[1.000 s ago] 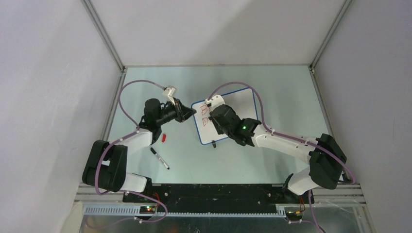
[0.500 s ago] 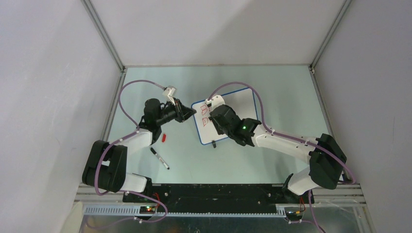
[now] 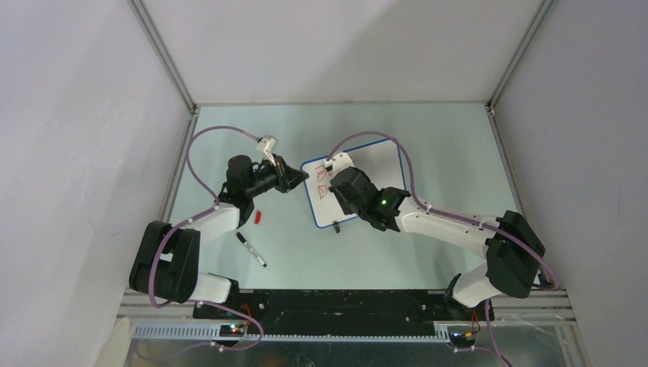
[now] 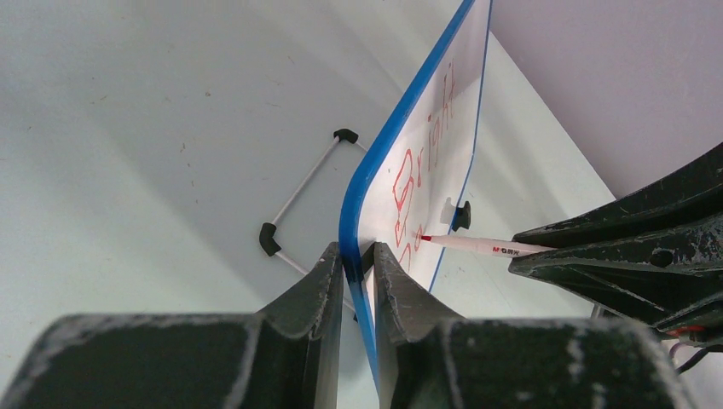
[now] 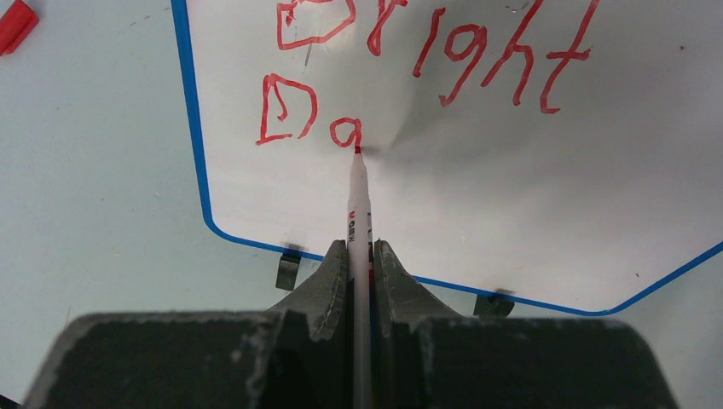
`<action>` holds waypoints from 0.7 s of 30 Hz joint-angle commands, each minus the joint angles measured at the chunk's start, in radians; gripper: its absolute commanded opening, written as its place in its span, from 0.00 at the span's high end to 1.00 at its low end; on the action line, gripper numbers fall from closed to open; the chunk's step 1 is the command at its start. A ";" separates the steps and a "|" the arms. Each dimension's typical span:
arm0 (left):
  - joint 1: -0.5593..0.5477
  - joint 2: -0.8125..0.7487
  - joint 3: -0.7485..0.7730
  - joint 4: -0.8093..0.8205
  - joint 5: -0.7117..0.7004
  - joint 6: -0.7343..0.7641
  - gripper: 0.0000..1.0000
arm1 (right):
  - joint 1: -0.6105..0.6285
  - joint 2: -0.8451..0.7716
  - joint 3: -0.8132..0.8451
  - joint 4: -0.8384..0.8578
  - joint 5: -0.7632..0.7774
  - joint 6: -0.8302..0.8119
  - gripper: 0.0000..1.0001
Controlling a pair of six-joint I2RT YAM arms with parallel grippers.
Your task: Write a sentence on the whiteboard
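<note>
Overhead, sentence (image 3: 322,182) mostly under right arm (image 3: 437,219)

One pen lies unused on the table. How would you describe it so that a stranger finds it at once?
On the pale green table, look beside the left arm, nearer than the whiteboard. A thin white marker with a black cap lies flat there, just below a small red cap in the top view. Unlike the white pen in the right claw, nothing holds it.

Whiteboard (image 5: 511,187) smooth, faintly glossy (rim (image 5: 194,128) looks plastic); table (image 4: 128,128) matt; marker (image 5: 360,213) smooth plastic
</note>
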 commanded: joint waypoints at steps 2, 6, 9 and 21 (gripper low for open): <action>-0.007 -0.019 0.022 -0.028 -0.009 0.044 0.80 | 0.001 -0.015 -0.007 -0.001 0.027 0.004 1.00; -0.007 -0.017 0.023 -0.026 -0.008 0.043 0.80 | -0.001 -0.030 -0.006 0.015 0.024 -0.001 1.00; -0.006 -0.016 0.024 -0.026 -0.009 0.043 0.80 | -0.002 -0.052 -0.006 0.028 0.007 -0.006 1.00; -0.009 -0.013 0.024 -0.022 -0.006 0.040 0.80 | -0.031 -0.134 -0.006 0.072 -0.052 -0.010 1.00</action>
